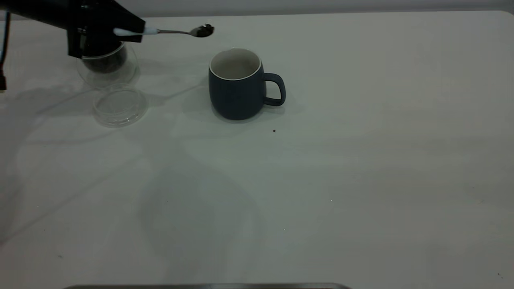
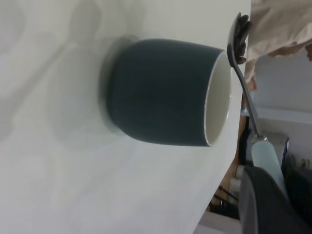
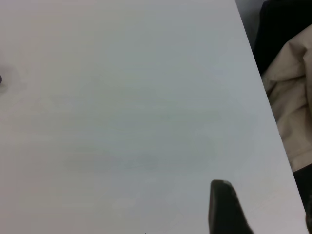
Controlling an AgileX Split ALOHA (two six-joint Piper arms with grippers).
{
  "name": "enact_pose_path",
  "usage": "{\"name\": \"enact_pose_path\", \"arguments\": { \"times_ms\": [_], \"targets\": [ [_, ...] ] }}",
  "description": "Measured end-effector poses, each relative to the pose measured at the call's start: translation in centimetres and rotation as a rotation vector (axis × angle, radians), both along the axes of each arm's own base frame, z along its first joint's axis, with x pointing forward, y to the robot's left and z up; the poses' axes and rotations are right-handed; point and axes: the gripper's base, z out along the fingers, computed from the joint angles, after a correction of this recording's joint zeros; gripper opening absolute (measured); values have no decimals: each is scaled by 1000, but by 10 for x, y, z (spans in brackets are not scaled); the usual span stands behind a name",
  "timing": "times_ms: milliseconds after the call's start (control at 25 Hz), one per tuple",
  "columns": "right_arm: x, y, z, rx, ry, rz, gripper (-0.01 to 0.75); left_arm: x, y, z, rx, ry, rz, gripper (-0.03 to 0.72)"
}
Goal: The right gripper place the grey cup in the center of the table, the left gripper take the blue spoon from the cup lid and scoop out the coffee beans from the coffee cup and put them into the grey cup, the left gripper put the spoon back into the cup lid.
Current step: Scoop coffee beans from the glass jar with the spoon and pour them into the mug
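Note:
My left gripper [image 1: 129, 32] is shut on the pale handle of the blue spoon [image 1: 172, 31], which it holds level above the table [image 1: 361, 160]. The spoon's bowl carries coffee beans [image 1: 205, 29] and hangs above and just left of the grey cup [image 1: 237, 92], short of its rim. In the left wrist view the beans [image 2: 241, 36] sit in the spoon [image 2: 246, 97] beside the mouth of the grey cup [image 2: 165, 92], whose white inside looks empty. The coffee cup [image 1: 106, 66], dark with beans, stands under the gripper. The cup lid [image 1: 119, 105] lies empty in front of it. My right gripper [image 3: 265, 214] is open over bare table.
A single dark speck or stray bean [image 1: 274, 130] lies on the table right of and in front of the grey cup. A beige cloth [image 3: 292, 107] shows beyond the table's edge in the right wrist view. The mug's handle [image 1: 276, 89] points right.

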Motion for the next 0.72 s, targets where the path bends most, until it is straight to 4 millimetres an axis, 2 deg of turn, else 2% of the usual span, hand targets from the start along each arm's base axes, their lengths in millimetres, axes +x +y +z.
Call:
{"name": "enact_pose_path", "arguments": {
  "times_ms": [200, 520, 720],
  "targets": [
    [0, 0, 0, 0, 0, 0, 364, -1, -14, 0, -1, 1, -31, 128],
    [0, 0, 0, 0, 0, 0, 364, -2, -18, 0, 2, 10, -38, 128],
    [0, 0, 0, 0, 0, 0, 364, -6, -35, -3, 40, 8, -115, 128]
  ]
}}
